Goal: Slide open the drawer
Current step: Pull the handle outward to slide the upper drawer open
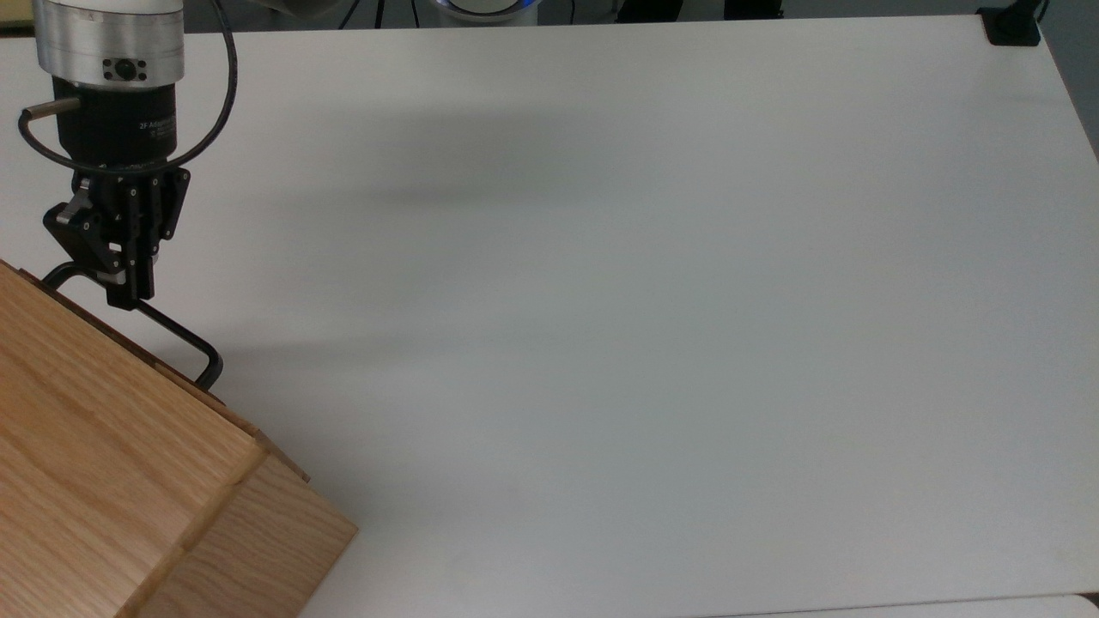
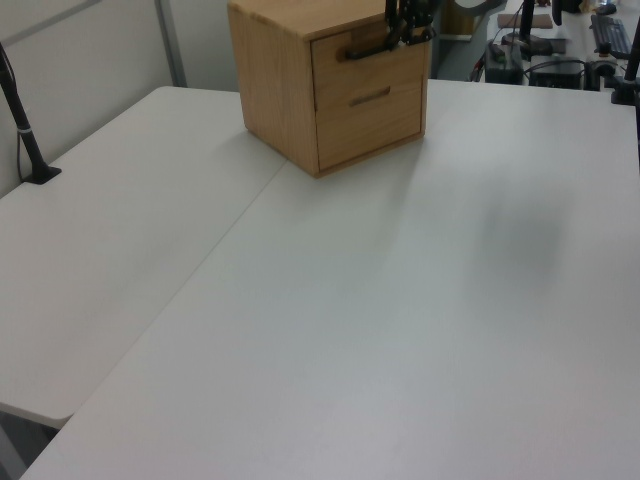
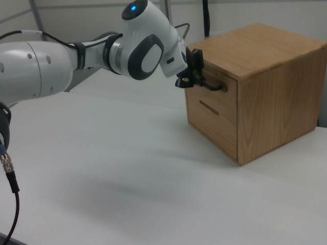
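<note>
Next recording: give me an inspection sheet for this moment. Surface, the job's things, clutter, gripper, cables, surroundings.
Surface: white table, bare apart from the cabinet.
Job's things: drawer, the upper of two in the oak cabinet, front flush, not yet slid out; black bar handle.
Clutter: nothing seen.
Gripper: gripper shut on the black bar handle near its middle.
Cables: black cable loops beside the wrist; another cable hangs at the right view's left edge.
Surroundings: black post clamped at the table edge; equipment behind the table in the left view.

White arm (image 3: 46,64), blue LED, silver wrist, blk claw (image 1: 129,287), blk cable.
</note>
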{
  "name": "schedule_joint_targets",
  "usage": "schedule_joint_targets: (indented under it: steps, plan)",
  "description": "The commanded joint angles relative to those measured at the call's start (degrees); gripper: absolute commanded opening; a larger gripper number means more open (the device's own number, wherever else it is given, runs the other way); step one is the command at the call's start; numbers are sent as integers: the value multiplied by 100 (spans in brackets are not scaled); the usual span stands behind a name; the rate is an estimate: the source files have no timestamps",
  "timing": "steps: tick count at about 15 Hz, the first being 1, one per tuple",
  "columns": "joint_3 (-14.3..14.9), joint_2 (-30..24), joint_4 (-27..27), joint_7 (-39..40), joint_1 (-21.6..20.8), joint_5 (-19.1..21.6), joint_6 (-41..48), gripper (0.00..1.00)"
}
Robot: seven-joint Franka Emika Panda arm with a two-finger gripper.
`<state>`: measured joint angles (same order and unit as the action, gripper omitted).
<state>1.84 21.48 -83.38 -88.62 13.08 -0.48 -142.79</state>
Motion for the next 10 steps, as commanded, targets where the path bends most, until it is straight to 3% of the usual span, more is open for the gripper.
schedule_joint_targets:
  steps: [1,10]
  plan:
    - [-26,-258,-73,169,-51,-146,496,0]
    - [-167,-469,-152,397,-42,-146,1155,0]
